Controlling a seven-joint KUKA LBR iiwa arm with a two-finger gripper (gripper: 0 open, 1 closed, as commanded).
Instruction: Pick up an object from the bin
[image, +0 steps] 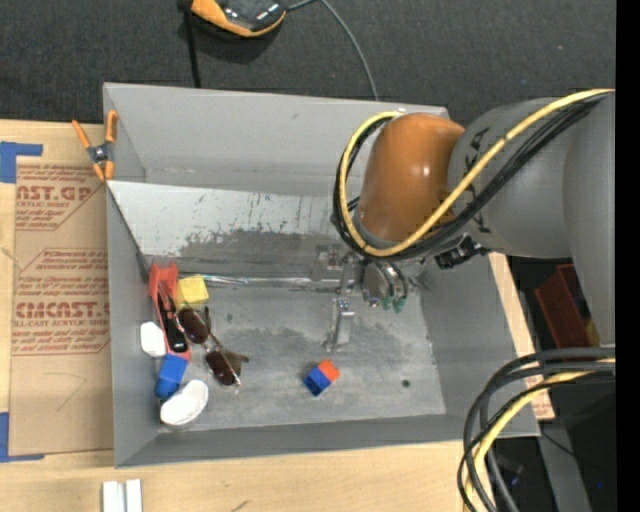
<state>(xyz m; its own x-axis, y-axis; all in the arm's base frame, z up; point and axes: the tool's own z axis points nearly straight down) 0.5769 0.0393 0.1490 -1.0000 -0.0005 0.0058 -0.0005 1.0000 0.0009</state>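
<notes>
Camera view, from above and slightly to one side. You see the grey metal bin (280, 135) with the arm (560, 180) reaching in from the right; its wrist carries an orange cover (410, 175), and yellow-and-black cables (352, 170) loop around it. The gripper (341, 335) hangs below that cover, over bare floor near the middle of the bin. From this angle you cannot tell whether it is spread or closed. The nearest loose thing is a small blue-and-orange block (320, 378) lying alone on the floor. It sits near the gripper, toward the front wall and slightly to the left, and is apart from it in this view. The remaining things lie heaped against the left wall, well apart from the gripper. In that heap you see a red piece (160, 285) with a yellow block (192, 291) just beside it. A pair of dark sunglasses (208, 348) stretches diagonally below them, and a small white piece (151, 339) lies at the wall. Toward the front left corner are a blue block (170, 377) and a white rounded cap (184, 403), the two touching or nearly so.
</notes>
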